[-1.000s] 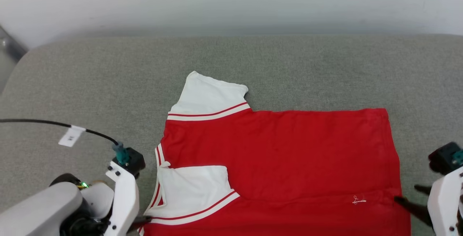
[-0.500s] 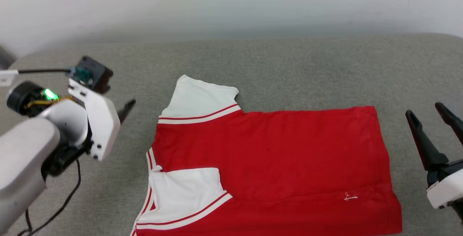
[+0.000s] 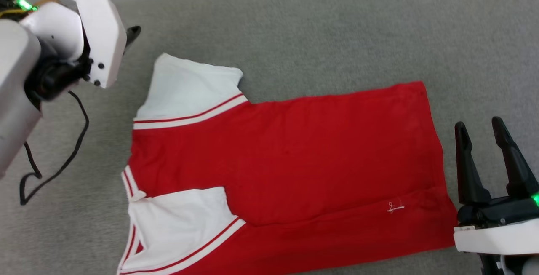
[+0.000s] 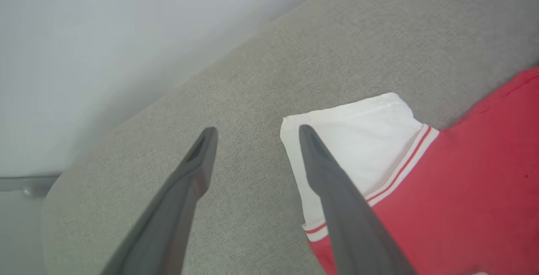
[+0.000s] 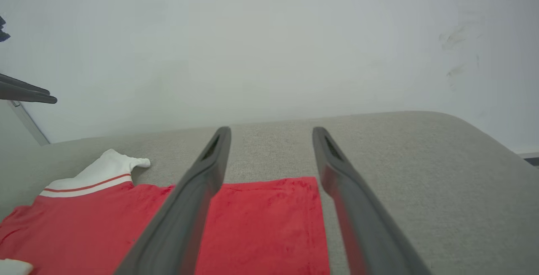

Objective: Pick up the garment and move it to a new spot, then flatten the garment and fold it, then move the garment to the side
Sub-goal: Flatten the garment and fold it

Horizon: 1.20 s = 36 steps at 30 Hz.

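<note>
Left gripper point(image 4: 257, 132) with its two dark fingers spread wide and nothing between them, white wrist bracket point(image 3: 97, 35) and pale forearm point(image 3: 12, 98) behind it, right gripper point(image 3: 478, 124) likewise spread and empty, fingers rising from its white wrist point(image 3: 497, 239).

the shirt point(image 3: 286, 157) is bright red with white short sleeves, each joined to the body by a red-and-white striped band. it lies flat on the grey cloth surface point(image 3: 337, 35), turned sideways: neck end to the left, hem point(image 3: 433, 153) to the right, with the right end a little farther than the left. the far sleeve point(image 3: 189, 85) sticks out flat toward the far left, past the body. the near sleeve point(image 3: 181, 220) is folded in over the red body, and a fold line runs from it along the near side toward the hem. a small white thread mark point(image 3: 396, 207) sits near the hem, on the near right.
</note>
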{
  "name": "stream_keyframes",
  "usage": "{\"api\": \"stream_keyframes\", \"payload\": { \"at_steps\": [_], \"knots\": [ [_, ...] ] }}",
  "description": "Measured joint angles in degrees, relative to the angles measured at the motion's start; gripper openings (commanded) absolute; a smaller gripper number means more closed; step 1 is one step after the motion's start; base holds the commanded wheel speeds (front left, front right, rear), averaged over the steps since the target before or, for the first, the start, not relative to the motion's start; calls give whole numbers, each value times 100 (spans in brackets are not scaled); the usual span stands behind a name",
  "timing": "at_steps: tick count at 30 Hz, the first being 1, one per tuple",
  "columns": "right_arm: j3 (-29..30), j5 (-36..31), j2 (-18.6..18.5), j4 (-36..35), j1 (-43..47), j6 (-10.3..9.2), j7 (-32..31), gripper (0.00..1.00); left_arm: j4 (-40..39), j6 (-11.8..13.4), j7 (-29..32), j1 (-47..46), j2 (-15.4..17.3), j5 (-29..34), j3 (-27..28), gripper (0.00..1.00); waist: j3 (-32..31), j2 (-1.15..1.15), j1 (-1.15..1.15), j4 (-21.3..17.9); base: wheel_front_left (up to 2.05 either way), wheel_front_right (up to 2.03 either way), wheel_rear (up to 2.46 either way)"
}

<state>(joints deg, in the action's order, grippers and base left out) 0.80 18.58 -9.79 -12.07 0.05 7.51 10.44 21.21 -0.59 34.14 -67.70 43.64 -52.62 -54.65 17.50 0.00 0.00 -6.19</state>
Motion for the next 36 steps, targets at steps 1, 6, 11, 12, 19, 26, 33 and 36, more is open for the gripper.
{"api": "stream_keyframes", "payload": {
  "at_steps": [1, 6, 11, 12, 19, 26, 33, 36],
  "knots": [
    [-34, -14, 36, 4, -26, 0, 44, 100, 83, -51, 281, -128, -23, -35, -46, 100, 98, 0, 0, -48, 0, 0, 0],
    [-188, -75, 78, 98, -303, 0, 167, 100, 415, -193, 1489, -665, -165, -433, -91, 100, 575, 0, 0, -305, 0, 0, 0],
    [-312, -76, 71, 214, -539, 0, 265, 100, 583, -220, 2375, -1020, -180, -509, -258, 100, 1020, 0, 1, -542, 0, 0, 0],
    [-341, -76, 69, 246, -587, 0, 274, 100, 599, -222, 2547, -1074, -168, -492, -314, 100, 1106, 0, 1, -580, 0, 0, 0],
    [-571, -41, 46, 452, -883, 0, 369, 100, 667, -298, 3083, -1332, -37, -261, -587, 100, 1611, 0, 1, -765, 0, 0, 0],
    [-664, -42, -22, 704, -967, 0, 423, 100, 502, -504, 3059, -1351, 54, -313, -671, 0, 1736, 0, 0, -788, 0, 0, 0],
    [-441, -75, -187, 697, -1081, 0, 443, 100, 509, -549, 2624, -1055, -15, -415, -656, 0, 1415, 0, 1, -678, 0, 0, 0],
    [-257, -185, -377, 579, -1194, -1, 392, 100, 425, -591, 2402, -928, -51, -437, -681, 0, 1178, 0, 1, -603, 0, 0, 0]
  ]
}}
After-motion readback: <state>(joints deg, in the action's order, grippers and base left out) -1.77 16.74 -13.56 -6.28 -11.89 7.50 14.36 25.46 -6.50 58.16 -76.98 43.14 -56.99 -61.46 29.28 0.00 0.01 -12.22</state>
